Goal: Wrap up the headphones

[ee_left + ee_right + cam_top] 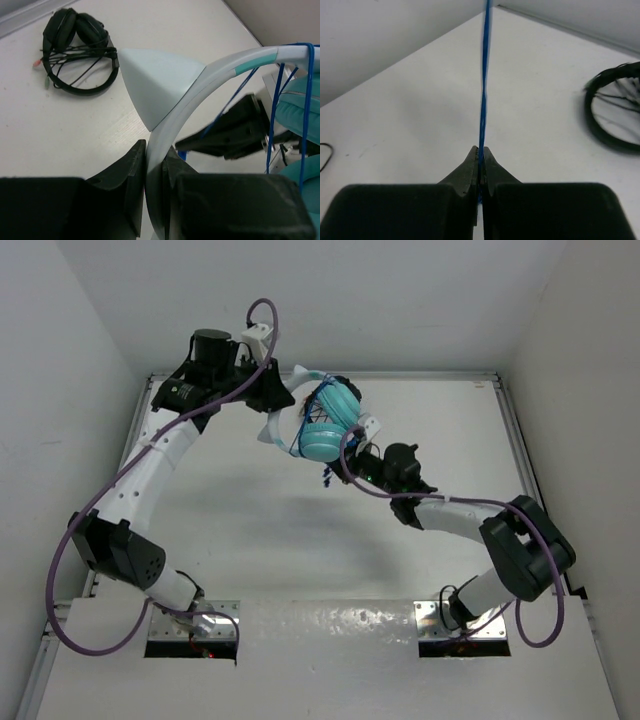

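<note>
Top view: one pair of teal headphones point(325, 425), with two round padded cups, hangs above the table point(250, 530).
Left wrist view: left gripper point(152, 165) clamped tight onto the smooth, curved pale headband point(220, 70); one black headphones point(77, 55) lies flat.
Right wrist view: right gripper point(480, 155) pinches one thin, taut blue cable point(483, 75).

"Where were the headphones point(325, 425)?"

"Over the far middle of the table point(250, 510), between the two grippers. The left gripper point(155, 150) sat on their left, closed around the headband point(220, 67). The right gripper point(480, 152) sat on their right and nearer, pinching the cable point(483, 75)."

"And the cable?"

"It ran straight out from between those fingertips."

"Anything else?"

"A second headset point(77, 50) lay on the table beyond the left gripper, well apart."
</note>
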Controlling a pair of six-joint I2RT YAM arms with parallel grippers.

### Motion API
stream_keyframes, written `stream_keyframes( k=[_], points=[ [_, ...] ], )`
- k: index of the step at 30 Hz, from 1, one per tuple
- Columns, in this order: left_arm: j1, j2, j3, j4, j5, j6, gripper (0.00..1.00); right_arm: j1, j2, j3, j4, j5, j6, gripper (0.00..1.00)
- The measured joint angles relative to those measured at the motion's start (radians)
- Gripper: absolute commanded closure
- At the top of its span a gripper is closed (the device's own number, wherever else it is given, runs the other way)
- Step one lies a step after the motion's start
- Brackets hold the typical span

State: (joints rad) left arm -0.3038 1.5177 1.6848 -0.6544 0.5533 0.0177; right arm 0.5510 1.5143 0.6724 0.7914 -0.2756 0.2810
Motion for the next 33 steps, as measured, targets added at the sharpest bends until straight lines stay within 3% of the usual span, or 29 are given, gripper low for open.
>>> stream_keyframes(
  k=[6,15,19,33],
  points=[
    [0.005,0.027,0.000,0.003,-0.049,-0.107,1.00,0.046,0.039,-0.127,0.229,0.041,0.125,0.97],
    [0.005,0.026,-0.005,0.008,-0.056,-0.143,1.00,0.040,0.107,-0.107,0.300,0.075,0.183,0.91],
    [0.006,0.019,-0.006,0.008,-0.056,-0.143,1.00,0.040,0.130,-0.074,0.297,0.093,0.176,0.72],
    [0.017,0.002,-0.022,0.021,-0.036,-0.146,1.00,0.040,0.173,0.004,0.243,0.148,0.080,0.39]
  ],
)
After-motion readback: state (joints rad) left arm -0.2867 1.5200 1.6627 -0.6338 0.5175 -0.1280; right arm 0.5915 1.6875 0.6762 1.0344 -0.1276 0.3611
